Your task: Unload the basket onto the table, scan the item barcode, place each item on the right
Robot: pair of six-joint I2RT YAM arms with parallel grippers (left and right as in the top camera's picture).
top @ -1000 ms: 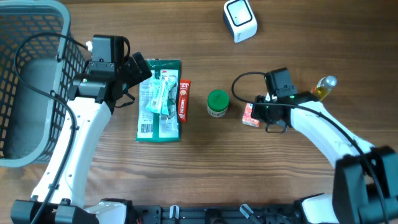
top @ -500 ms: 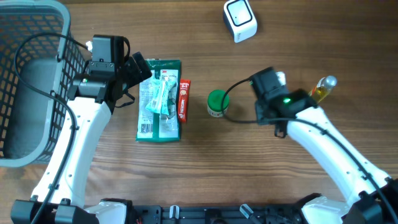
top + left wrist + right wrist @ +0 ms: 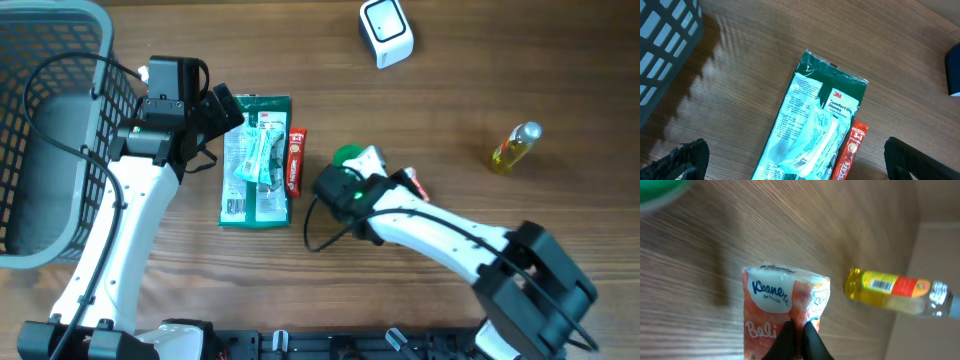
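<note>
My right gripper (image 3: 797, 330) is shut on a pink Kleenex tissue pack (image 3: 782, 307), pinching its wrapper near the lower middle. From above, that gripper (image 3: 398, 182) hangs just right of the green-lidded jar (image 3: 347, 155), and only a red corner of the pack (image 3: 414, 187) shows. I see no barcode on the pack's visible face. The white barcode scanner (image 3: 386, 32) stands at the far edge. My left gripper (image 3: 802, 167) stays open above the green glove packet (image 3: 815, 120), touching nothing.
A red Nescafe stick (image 3: 295, 160) lies beside the glove packet (image 3: 255, 160). A yellow bottle (image 3: 515, 145) stands at the right, also in the right wrist view (image 3: 895, 292). A grey basket (image 3: 50, 130) fills the left side.
The right arm has lifted the tissue pack a little at its spot right of the green jar. The left arm has not moved.
</note>
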